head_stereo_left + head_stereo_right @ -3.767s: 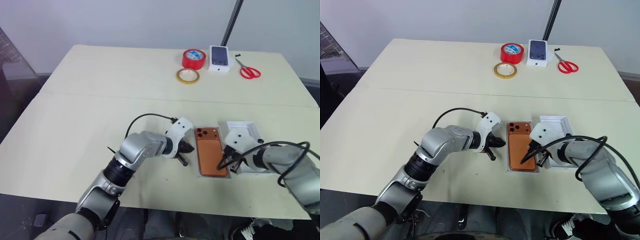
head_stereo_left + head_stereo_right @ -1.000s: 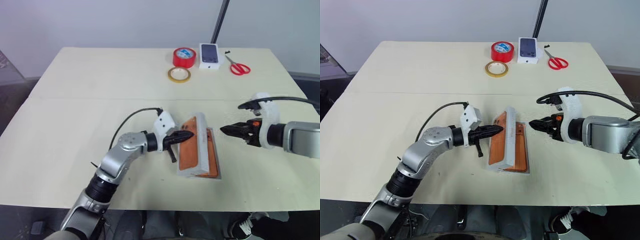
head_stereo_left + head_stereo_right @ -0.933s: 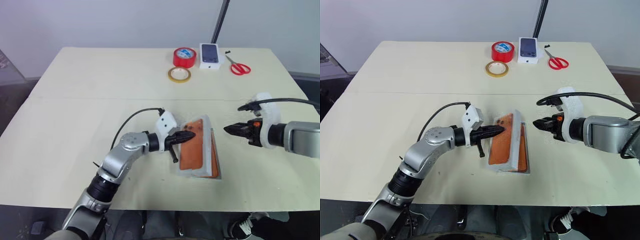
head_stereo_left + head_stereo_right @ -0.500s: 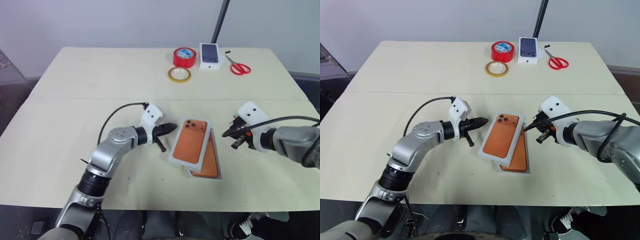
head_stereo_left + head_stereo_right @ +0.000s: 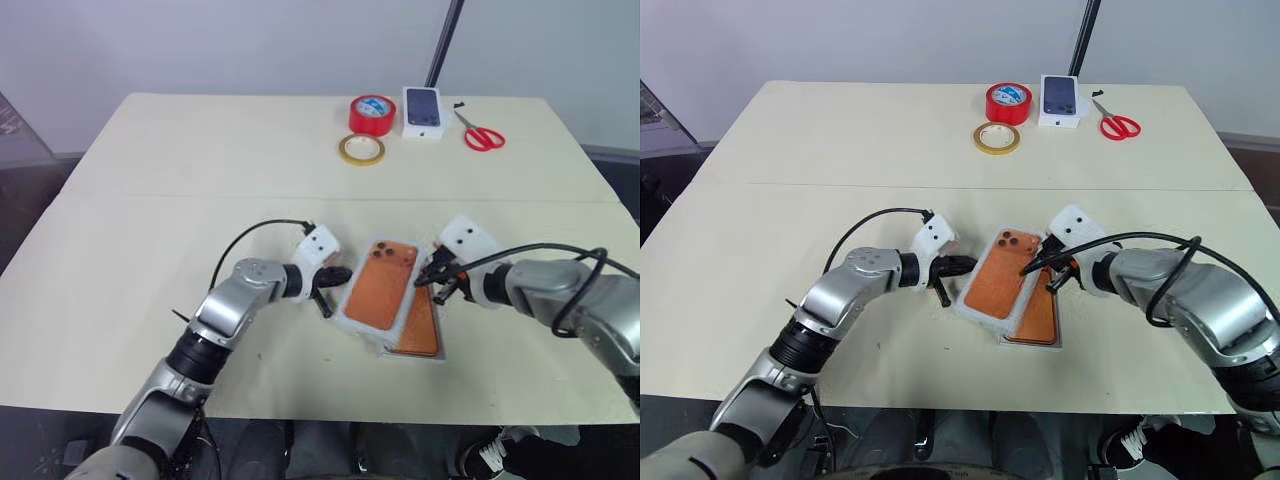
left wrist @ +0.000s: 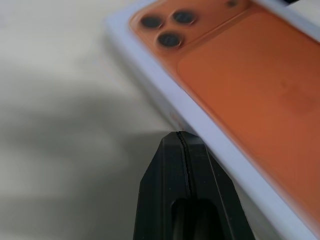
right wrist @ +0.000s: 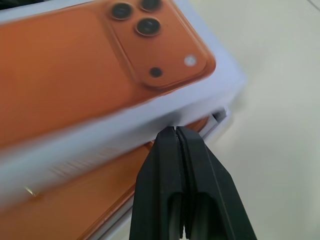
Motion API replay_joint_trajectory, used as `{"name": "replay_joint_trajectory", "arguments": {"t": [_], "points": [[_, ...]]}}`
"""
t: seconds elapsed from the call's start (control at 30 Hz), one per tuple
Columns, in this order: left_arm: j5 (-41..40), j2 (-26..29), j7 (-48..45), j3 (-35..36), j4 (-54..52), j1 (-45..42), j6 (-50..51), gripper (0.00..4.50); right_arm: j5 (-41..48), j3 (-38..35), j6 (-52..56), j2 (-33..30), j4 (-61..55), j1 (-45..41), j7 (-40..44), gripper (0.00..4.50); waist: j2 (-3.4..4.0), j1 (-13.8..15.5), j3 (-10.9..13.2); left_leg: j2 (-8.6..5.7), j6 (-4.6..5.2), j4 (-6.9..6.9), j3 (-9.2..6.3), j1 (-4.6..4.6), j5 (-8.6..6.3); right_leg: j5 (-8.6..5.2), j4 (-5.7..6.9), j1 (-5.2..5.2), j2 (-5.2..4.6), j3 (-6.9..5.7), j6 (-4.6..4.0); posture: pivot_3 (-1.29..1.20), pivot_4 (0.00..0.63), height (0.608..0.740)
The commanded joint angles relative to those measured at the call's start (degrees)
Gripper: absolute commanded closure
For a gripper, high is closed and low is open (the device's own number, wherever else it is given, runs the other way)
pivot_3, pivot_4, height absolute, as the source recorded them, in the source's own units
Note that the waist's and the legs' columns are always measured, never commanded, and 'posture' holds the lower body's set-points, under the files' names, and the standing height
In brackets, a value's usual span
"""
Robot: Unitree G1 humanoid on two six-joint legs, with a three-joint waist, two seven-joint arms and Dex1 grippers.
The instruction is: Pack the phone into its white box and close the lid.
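Beige table (image 5: pixel 150 200), lid (image 5: pixel 378 282) skewed across white box (image 5: pixel 432 352); shut hands flanking

Place: I work in what looks like a lab or test room.
Evidence: my plain cream bench (image 5: pixel 200 150) against a bare wall; tape rolls (image 5: pixel 371 114) and scissors (image 5: pixel 483 135) at the bench's far edge.

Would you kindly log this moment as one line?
lid: askew over white box | phone: partly covered | left gripper: shut | right gripper: shut
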Motion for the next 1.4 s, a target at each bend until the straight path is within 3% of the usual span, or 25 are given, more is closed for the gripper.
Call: {"name": "replay_joint_trajectory", "arguments": {"t": [0.03,0.63,1.17,1.4], "points": [[-1.6,-0.5,-2.4,-0.4,-3.9,-0.9,0.0,4.5,-0.9,-1.0,1.3,1.0,-3.5,-1.1,1.2,4.45,0.0,0.0,0.0,0.0,0.0,0.0,0.0,0.0,0.0,0.0,0.0,0.0,0.0,0.0,0.0,0.0,0.15,0.709],[-0.7,-2.4,-5.1,-3.1,-5.6,-2.1,0.3,4.5,-3.9,-6.3,6.7,0.8,-8.0,3.4,4.4,4.45,0.0,0.0,0.0,0.0,0.0,0.02,-0.01,0.0,0.0,0.0,0.01,0.02,0.0,0.0,0.0,0.0,0.15,0.709],[1.0,-2.8,-4.8,-3.7,-4.1,-2.0,-0.1,4.5,-7.5,-6.3,6.1,1.4,-7.2,5.4,6.1,4.45,0.0,0.0,0.0,-0.01,0.0,0.04,-0.01,0.0,0.0,0.0,0.02,0.03,0.01,-0.01,0.0,0.0,0.15,0.709],[1.3,-2.1,-3.8,-2.0,-2.8,-1.4,0.2,4.5,-8.9,-8.7,5.1,-1.3,-7.3,6.9,8.4,4.45,0.0,0.0,0.0,-0.01,0.0,0.05,-0.01,0.0,0.0,0.0,0.03,0.03,0.02,-0.01,0.0,0.0,0.15,0.709]]}}
